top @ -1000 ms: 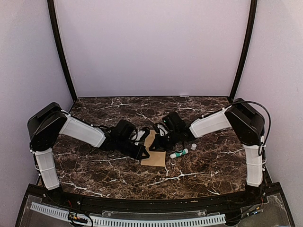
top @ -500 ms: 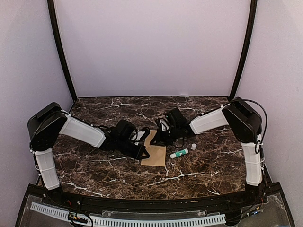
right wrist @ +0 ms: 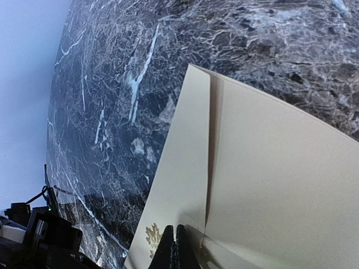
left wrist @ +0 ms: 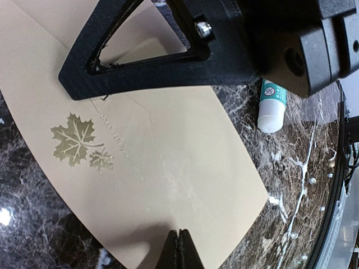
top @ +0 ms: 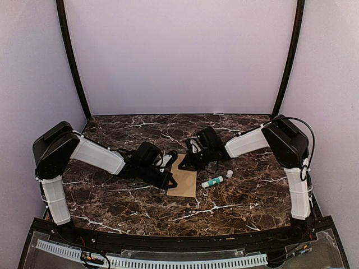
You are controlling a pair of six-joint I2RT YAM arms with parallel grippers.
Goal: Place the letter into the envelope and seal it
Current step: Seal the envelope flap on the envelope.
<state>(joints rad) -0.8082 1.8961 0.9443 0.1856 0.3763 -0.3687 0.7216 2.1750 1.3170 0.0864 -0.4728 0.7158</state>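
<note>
Envelope (top: 184, 180) lies flat on the desk (top: 112, 208), its long side pointing away from the arm bases, with the left gripper (left wrist: 179, 249) squeezed shut over its left edge and the right gripper (right wrist: 176, 247) squeezed shut over its far end, both just as near.

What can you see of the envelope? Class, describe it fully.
The envelope is tan kraft paper, lying on the marble table, its flap folded down onto the body. A gold maple-leaf print and a crease show on it. The shut left claw and right claw seem to rest their tips on it.
</note>
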